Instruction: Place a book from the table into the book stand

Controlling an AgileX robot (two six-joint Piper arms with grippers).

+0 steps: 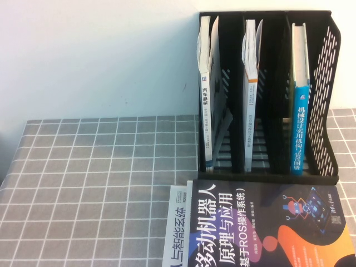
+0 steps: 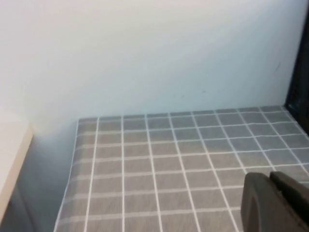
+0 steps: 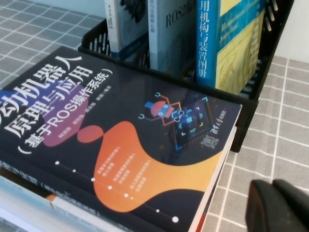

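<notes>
The book, with its blue spine and pale yellow-green cover, stands upright in the right compartment of the black book stand at the back right of the table. It also shows in the right wrist view, inside the stand. Neither gripper shows in the high view. My left gripper is shut and empty above bare grey cloth. My right gripper is shut and empty above the cloth, beside the stack of books in front of the stand.
A dark purple-and-orange robot book lies on top of a stack at the front, over a grey-white book. Two other books stand in the left and middle compartments. A white wall runs behind.
</notes>
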